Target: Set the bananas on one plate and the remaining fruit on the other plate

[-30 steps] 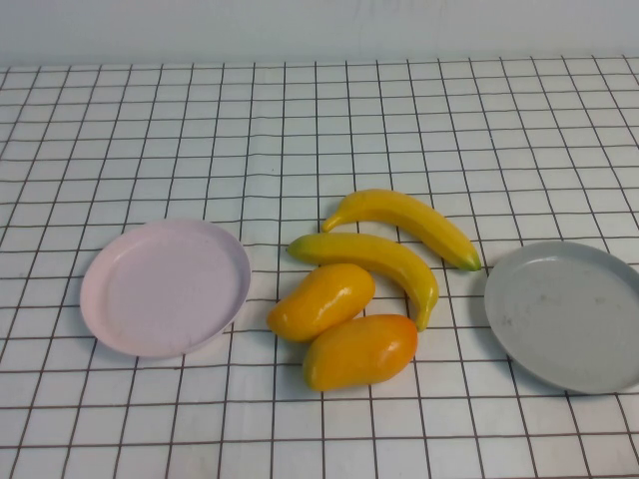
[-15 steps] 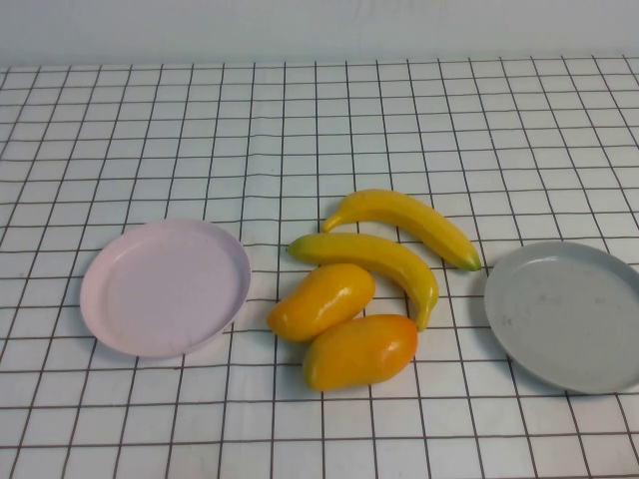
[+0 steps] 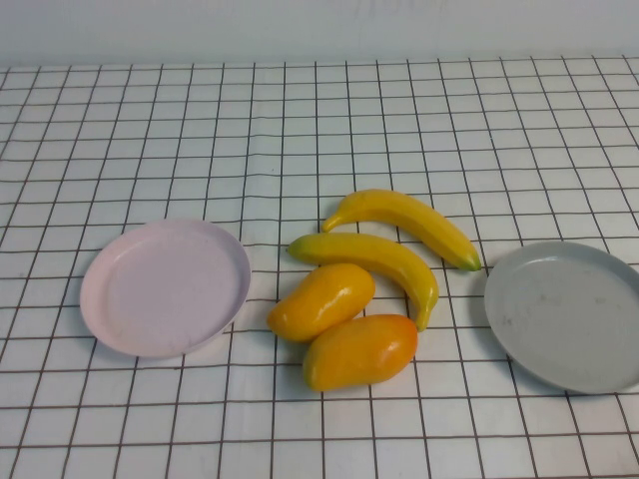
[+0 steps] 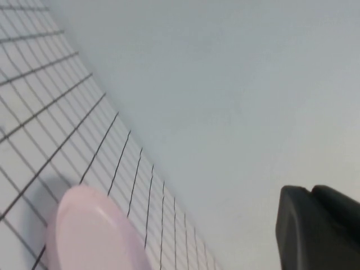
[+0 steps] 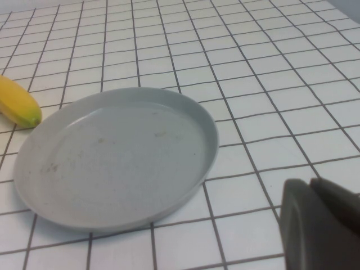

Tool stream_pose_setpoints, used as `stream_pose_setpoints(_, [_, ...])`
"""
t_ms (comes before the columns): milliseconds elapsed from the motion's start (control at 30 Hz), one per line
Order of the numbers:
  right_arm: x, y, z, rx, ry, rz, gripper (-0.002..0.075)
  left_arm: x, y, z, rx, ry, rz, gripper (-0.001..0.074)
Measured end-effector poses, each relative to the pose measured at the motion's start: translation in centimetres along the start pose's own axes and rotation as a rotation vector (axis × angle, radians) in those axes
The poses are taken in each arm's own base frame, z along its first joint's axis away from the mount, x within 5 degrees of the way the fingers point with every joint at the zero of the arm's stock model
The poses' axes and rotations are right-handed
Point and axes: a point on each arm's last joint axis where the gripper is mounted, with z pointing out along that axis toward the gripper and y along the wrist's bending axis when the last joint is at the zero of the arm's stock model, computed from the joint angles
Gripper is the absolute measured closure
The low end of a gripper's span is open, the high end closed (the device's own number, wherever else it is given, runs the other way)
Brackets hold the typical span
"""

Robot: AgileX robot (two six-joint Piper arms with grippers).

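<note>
Yellow bananas [image 3: 399, 242], both plates [image 3: 165, 287], shut pincers [image 5: 320, 225]: all unchanged.

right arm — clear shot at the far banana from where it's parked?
Probably yes. The far banana lies open on top, its tip towards the grey plate, which is empty. The right gripper, shut, sits by that plate. The near banana lies close alongside, so the fingers get little room there.

A white worktop [image 3: 150, 130] ruled with a dark square grid fills nearly the whole frame. A plain pale wall [image 3: 319, 28] runs along the top edge.
</note>
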Motion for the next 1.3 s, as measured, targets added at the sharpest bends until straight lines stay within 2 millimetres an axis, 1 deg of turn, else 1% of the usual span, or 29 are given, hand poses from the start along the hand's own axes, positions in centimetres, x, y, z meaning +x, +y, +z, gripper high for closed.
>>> stream_pose_setpoints(167, [0.0, 0.0, 0.0, 0.0, 0.0, 0.0, 0.0742, -1.0, -0.2, -0.1, 0.019, -0.106, -0.017, 0.0738])
stream_pose_setpoints(267, [0.0, 0.0, 0.0, 0.0, 0.0, 0.0, 0.0742, -0.7, -0.2, 0.0, 0.017, -0.081, 0.036, 0.0738])
stream_pose_setpoints(333, [0.0, 0.0, 0.0, 0.0, 0.0, 0.0, 0.0743, -0.4, -0.9, -0.1, 0.023, 0.005, 0.158, 0.0738])
stream_pose_setpoints(433, [0.0, 0.0, 0.0, 0.0, 0.0, 0.0, 0.0742, -0.6, -3.6, -0.6, 0.043, 0.173, 0.444, 0.0738])
stream_pose_setpoints(500, [0.0, 0.0, 0.0, 0.0, 0.0, 0.0, 0.0742, -1.7, -6.1, -1.0, 0.037, 0.266, 0.643, 0.0738])
stream_pose_setpoints(567, [0.0, 0.0, 0.0, 0.0, 0.0, 0.0, 0.0742, -2.6, -7.7, -0.6, -0.009, 0.373, 0.788, 0.0738])
stream_pose_setpoints(633, [0.0, 0.0, 0.0, 0.0, 0.0, 0.0, 0.0742, -3.2, -8.5, 0.0, -0.059, 0.47, 0.878, 0.0738])
stream_pose_setpoints(700, [0.0, 0.0, 0.0, 0.0, 0.0, 0.0, 0.0742, -3.7, -9.3, 1.3, -0.103, 0.572, 0.942, 0.0738])
stream_pose_setpoints(767, [0.0, 0.0, 0.0, 0.0, 0.0, 0.0, 0.0742, -3.9, -9.6, 2.7, -0.132, 0.653, 0.977, 0.0738])
stream_pose_setpoints(900, [0.0, 0.0, 0.0, 0.0, 0.0, 0.0, 0.0743, -4.0, -9.9, 6.1, -0.194, 0.802, 0.986, 0.0738])
stream_pose_setpoints(1033, [0.0, 0.0, 0.0, 0.0, 0.0, 0.0, 0.0742, -3.1, -10.3, 9.6, -0.209, 0.976, 1.029, 0.0738])
stream_pose_setpoints(1100, [0.0, 0.0, 0.0, 0.0, 0.0, 0.0, 0.0743, -1.9, -10.8, 11.6, -0.19, 1.063, 1.08, 0.0727])
stream_pose_setpoints(1167, [0.0, 0.0, 0.0, 0.0, 0.0, 0.0, 0.0742, -0.2, -11.4, 13.5, -0.158, 1.136, 1.144, 0.0685])
stream_pose_setpoints(1233, [0.0, 0.0, 0.0, 0.0, 0.0, 0.0, 0.0742, 1.4, -12.0, 15.0, -0.118, 1.179, 1.189, 0.0604])
stream_pose_setpoints(1300, [0.0, 0.0, 0.0, 0.0, 0.0, 0.0, 0.0743, 3.6, -12.8, 17.2, -0.078, 1.222, 1.22, 0.045])
